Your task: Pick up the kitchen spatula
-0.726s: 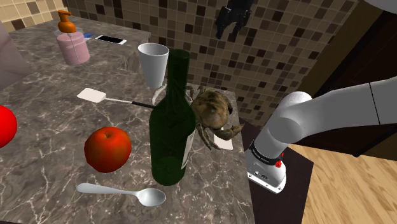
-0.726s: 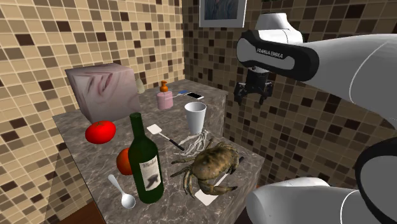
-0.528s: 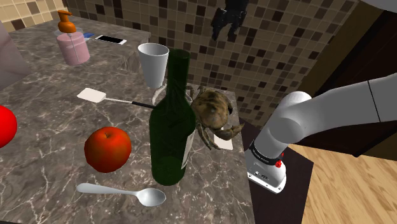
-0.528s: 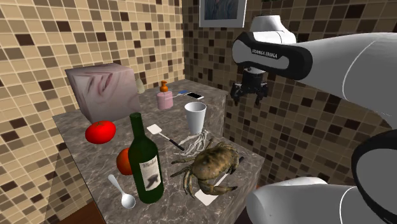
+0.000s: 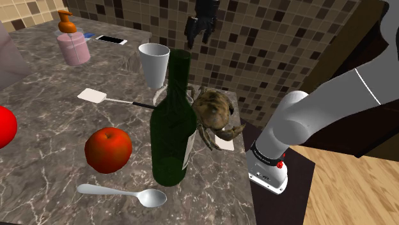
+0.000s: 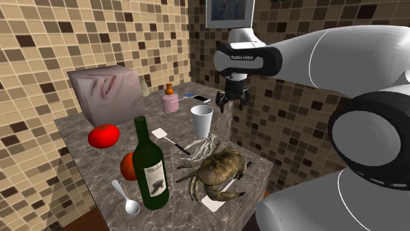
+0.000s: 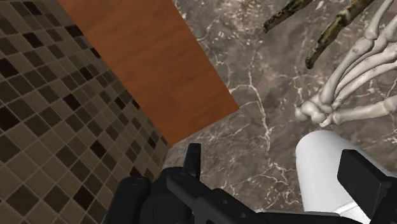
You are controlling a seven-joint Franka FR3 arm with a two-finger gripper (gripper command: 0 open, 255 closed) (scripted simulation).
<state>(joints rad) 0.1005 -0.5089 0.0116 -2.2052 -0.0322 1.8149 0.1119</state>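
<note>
Jaws hang open and empty over the desk's edge beside the white cup (image 5: 154,61), the spatula (image 5: 96,96) lying flat beyond it, handle end nearer them.

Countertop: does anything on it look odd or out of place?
Yes. A brown crab sits on the counter near its edge, and skeleton finger bones lie beside the white cup; neither suits a kitchen.
</note>
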